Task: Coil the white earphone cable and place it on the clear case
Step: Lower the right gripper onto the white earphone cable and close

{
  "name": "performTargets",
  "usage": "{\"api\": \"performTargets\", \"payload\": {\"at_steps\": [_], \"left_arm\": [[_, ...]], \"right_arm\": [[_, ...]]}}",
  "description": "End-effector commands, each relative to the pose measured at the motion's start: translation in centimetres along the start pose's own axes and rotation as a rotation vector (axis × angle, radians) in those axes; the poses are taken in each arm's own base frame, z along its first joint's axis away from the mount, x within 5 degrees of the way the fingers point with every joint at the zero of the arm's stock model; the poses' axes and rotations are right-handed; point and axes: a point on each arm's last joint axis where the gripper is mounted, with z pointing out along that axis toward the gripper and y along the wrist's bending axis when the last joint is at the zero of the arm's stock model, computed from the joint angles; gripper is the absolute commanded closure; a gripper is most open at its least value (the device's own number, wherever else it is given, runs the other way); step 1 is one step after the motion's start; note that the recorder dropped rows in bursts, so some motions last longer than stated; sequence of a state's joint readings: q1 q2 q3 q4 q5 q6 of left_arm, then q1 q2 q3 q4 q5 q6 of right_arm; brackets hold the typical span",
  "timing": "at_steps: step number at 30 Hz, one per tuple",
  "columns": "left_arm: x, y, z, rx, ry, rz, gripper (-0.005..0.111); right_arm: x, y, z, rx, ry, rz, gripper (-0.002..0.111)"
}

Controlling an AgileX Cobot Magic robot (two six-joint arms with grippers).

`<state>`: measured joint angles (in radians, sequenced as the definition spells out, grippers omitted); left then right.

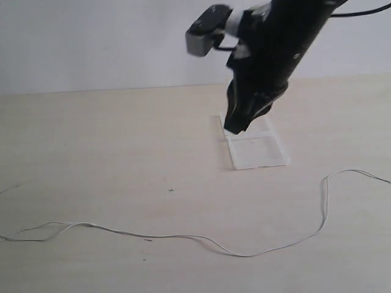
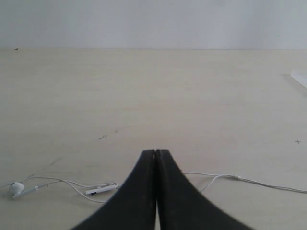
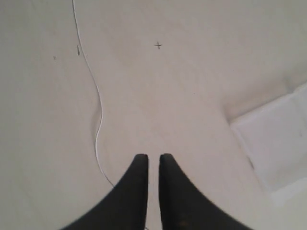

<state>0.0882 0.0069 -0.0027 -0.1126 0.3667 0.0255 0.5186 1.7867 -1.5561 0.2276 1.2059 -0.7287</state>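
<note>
The white earphone cable (image 1: 244, 255) is seen nearest the exterior camera, laid out uncoiled along the front of the tabletop (image 1: 110, 134) in a long loose wave from the left edge of that view to the right edge; toward the right it is bent up into a hump; toward the left it is split into two strands; in the left wrist view one small white earbud (image 2: 17, 188) and the inline piece (image 2: 100, 189) are shown lying flat, joined by thin wire; the clear case (image 1: 259, 149) is set farther back, right of centre, opened flat with its two halves end to end, and is not touched by the cable; its rear half is partly hidden behind the right arm (image 1: 275, 55); the right jaws are held point-down just over that rear half, and whether the case is touched cannot be told; in the right wrist view a narrow slit is seen between the right jaws, with nothing in it, the cable lying to one side of them and the case to the other; the left jaws, shown only in the left wrist view, are pressed together at the tips with nothing between them, held well above the tabletop; a small cross mark (image 1: 171, 190) is seen on the tabletop between cable and case; a plain white wall (image 1: 91, 43) is seen behind
</note>
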Motion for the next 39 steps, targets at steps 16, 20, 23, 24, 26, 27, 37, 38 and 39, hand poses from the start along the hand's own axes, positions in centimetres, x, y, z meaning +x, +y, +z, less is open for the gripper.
{"api": "performTargets", "payload": {"at_steps": [16,20,23,24,26,27,37,38,39], "left_arm": [[0.0,0.0,0.0,-0.002,-0.013,-0.004,0.107],[0.0,0.0,0.0,-0.002,-0.013,-0.004,0.107],[0.0,0.0,0.0,-0.002,-0.013,-0.004,0.107],[0.0,0.0,0.0,-0.002,-0.013,-0.004,0.107],[0.0,0.0,0.0,-0.002,-0.013,-0.004,0.107],[0.0,0.0,0.0,-0.002,-0.013,-0.004,0.107],[0.0,0.0,0.0,-0.002,-0.013,-0.004,0.107],[0.0,0.0,0.0,-0.002,-0.013,-0.004,0.107],[0.0,0.0,0.0,-0.002,-0.013,-0.004,0.107]], "right_arm": [[-2.6,4.2,12.0,-0.166,0.272,-0.138,0.067],[-1.5,4.6,12.9,-0.192,0.314,-0.127,0.067],[-0.6,4.9,13.6,-0.214,0.349,-0.123,0.067],[-0.3,5.0,13.8,-0.22,0.36,-0.121,0.067],[0.1,5.2,14.0,-0.229,0.375,-0.118,0.067],[0.3,5.3,14.1,-0.235,0.38,-0.115,0.067],[0.2,4.7,15.5,-0.153,0.309,-0.074,0.067],[0.2,4.6,15.7,-0.144,0.311,-0.06,0.067],[0.3,4.6,16.0,-0.141,0.319,-0.051,0.067]]}}
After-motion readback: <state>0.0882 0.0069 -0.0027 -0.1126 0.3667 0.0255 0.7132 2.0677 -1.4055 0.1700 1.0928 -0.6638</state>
